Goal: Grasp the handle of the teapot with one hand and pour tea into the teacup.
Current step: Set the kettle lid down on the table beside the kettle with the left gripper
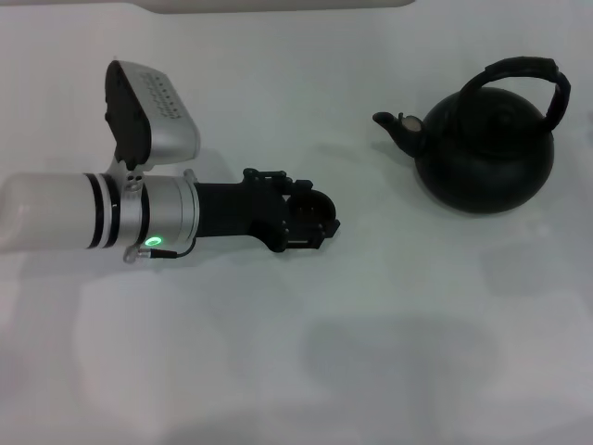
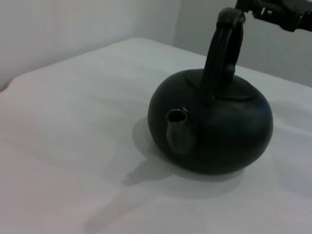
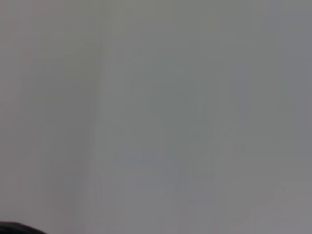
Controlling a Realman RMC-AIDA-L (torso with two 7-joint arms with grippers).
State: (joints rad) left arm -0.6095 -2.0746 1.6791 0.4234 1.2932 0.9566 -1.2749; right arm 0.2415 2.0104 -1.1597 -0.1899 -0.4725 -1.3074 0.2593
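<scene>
So here's the setup: the teapot (image 1: 486,153) sits on the white bench (image 1: 278,362), over on the right side and toward the far edge in the head view. It's upright, round and matte black. Its short spout (image 1: 397,125) points toward the robot's left, pretty much at the left arm. The handle (image 1: 523,67) stands up in an arch over the lid.

The left hand (image 1: 315,221) reaches in from the left side of the head view, low over the bench and aimed at the teapot. It's well apart from the pot, with a clear stretch of bench between it and the spout. Honestly I can't tell if that hand is open or closed, since it's just a dark lump from above. There's a small green light (image 1: 153,242) glowing on the silver wrist section behind it.

The left wrist view looks straight at the spout's mouth, with the handle rising edge-on behind it. Up at the top corner of that view, part of the left hand itself pokes in. Whether it's open or closed, I can't make out.

The right wrist view is basically plain grey surface with a dark sliver in one corner.
</scene>
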